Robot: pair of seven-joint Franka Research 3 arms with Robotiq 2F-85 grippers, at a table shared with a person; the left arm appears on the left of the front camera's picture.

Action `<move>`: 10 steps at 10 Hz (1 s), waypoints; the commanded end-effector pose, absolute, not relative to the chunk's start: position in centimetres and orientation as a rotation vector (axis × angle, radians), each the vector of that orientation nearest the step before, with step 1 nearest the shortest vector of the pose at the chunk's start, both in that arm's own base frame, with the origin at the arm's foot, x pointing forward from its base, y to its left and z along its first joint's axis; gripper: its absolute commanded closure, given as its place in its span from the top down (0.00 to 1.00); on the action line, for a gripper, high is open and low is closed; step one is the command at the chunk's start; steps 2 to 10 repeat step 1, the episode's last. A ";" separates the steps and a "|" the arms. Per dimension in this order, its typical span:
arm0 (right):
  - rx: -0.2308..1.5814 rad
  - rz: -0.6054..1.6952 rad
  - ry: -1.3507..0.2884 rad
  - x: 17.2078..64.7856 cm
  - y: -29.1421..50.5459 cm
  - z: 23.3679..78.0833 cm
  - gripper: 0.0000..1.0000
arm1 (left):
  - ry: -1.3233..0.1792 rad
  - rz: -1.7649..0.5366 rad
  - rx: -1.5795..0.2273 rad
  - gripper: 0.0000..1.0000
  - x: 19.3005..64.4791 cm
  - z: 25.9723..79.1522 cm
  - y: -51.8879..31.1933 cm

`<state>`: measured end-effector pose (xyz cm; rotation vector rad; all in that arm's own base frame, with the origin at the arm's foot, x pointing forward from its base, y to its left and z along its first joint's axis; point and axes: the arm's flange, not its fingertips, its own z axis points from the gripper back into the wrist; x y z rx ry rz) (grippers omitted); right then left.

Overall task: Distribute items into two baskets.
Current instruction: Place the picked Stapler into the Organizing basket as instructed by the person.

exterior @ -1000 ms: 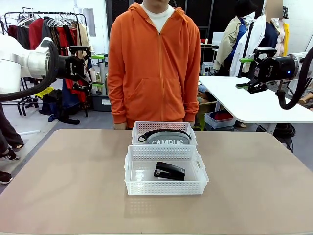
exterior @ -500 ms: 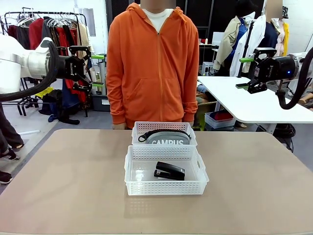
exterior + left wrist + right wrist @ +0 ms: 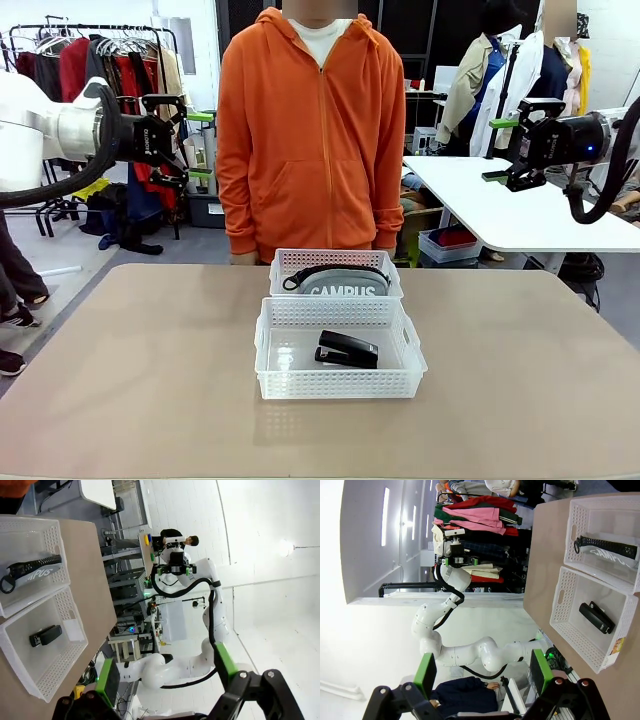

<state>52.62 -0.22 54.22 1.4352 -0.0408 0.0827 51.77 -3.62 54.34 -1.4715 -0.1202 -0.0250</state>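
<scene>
Nearest me on the tabletop [image 3: 150, 380] sits the larger basket [image 3: 340, 385], with the black stapler [image 3: 346, 350] lying on its floor toward the middle. Touching its far wall is the smaller basket [image 3: 335, 262], which holds the grey CAMPUS pouch [image 3: 336, 283], its black strap draped across the top. Just beyond stands the person in an orange hoodie [image 3: 315, 130].

My left fingers [image 3: 198, 145] are spread wide and empty, raised well above the tabletop at my left side; my right fingers [image 3: 500, 148] are likewise wide and empty, high at my right.

Each basket holds one item, so I judge the sorting done. The risk now is a careless descent: an arm sweeping low could nudge a light basket or snag the pouch's loose strap.
</scene>
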 end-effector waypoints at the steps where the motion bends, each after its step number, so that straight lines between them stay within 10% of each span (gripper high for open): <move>1: 1.435 0.087 -0.043 52.6 -0.2 54.5 1.00 | -0.118 -0.019 -1.473 1.00 51.7 54.6 -3.6; 10: 1.435 0.087 -0.043 52.6 -0.2 54.5 1.00 | -0.118 -0.019 -1.473 1.00 51.7 54.6 -3.6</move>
